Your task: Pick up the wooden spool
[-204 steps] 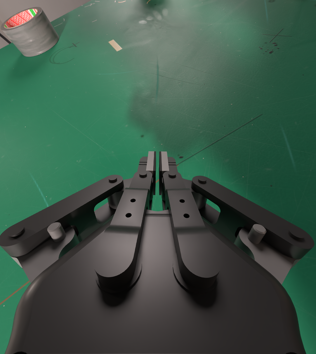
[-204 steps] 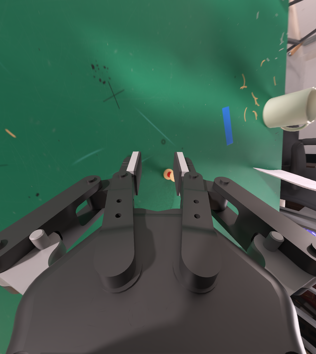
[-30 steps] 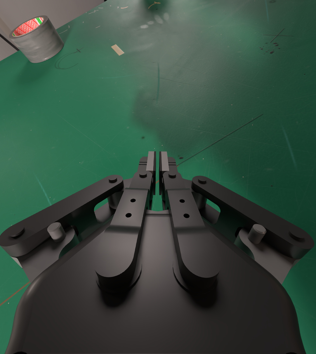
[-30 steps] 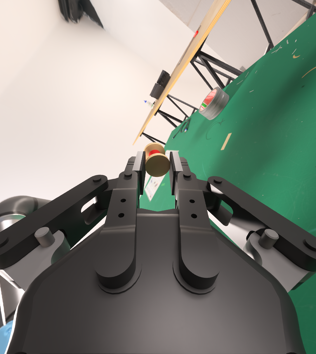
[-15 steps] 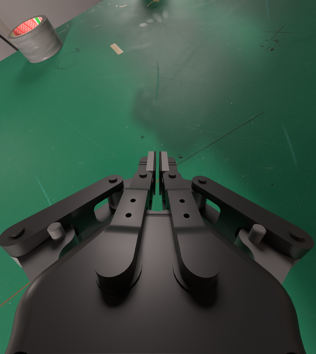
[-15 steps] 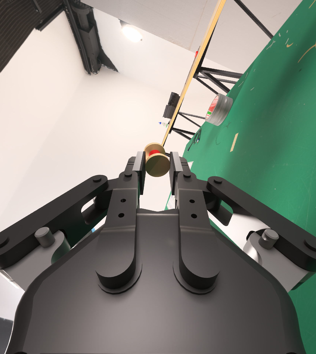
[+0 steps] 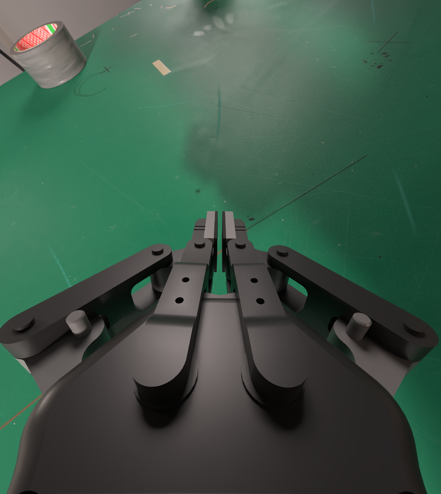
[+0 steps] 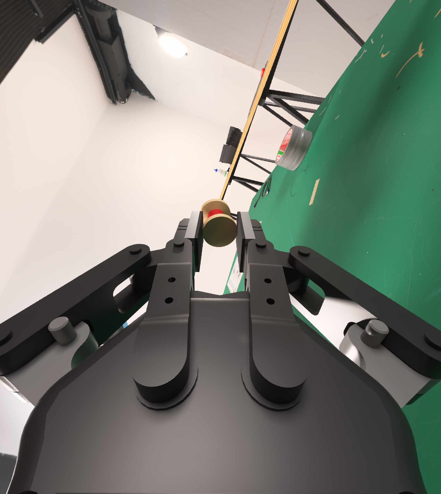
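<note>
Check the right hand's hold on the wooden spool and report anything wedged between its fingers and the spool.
Nothing visible is in the way. The right hand is shut on the wooden spool, one finger against each side of its tan flanges, with no other object in the gap. The spool is off the green table.

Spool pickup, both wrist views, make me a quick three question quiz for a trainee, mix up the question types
1. True or false: the right gripper grips the spool clear of the green table.
2. What colour is the thread between the spool's flanges?
3. The left gripper is: A) shut on the tape roll; B) shut and empty above the table; C) wide open.

Key: 1 true; 2 red; 3 B.
</note>
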`<control>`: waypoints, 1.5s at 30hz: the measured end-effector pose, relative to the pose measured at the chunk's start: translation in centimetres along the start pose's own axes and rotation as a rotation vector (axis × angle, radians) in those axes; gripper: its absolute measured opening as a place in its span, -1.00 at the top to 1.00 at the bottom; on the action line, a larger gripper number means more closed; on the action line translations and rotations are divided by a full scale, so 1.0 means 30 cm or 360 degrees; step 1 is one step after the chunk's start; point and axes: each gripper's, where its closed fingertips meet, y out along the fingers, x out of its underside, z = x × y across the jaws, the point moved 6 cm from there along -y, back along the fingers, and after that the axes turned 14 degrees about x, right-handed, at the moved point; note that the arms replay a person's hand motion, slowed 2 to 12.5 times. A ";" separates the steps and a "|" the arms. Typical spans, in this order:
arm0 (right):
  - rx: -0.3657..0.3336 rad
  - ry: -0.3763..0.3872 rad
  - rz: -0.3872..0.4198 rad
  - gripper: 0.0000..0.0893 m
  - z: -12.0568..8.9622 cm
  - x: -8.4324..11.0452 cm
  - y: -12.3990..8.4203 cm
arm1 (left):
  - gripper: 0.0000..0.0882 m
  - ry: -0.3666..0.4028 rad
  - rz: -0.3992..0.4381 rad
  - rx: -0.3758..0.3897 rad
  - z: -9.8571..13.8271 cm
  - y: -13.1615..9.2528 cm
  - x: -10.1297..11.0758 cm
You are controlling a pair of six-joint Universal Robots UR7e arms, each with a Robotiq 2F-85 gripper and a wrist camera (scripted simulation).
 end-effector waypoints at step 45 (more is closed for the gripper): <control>0.0067 -0.1834 -0.1037 0.50 -0.087 0.759 0.080 | 0.93 0.0006 -0.0001 -0.0001 -0.002 -0.001 0.001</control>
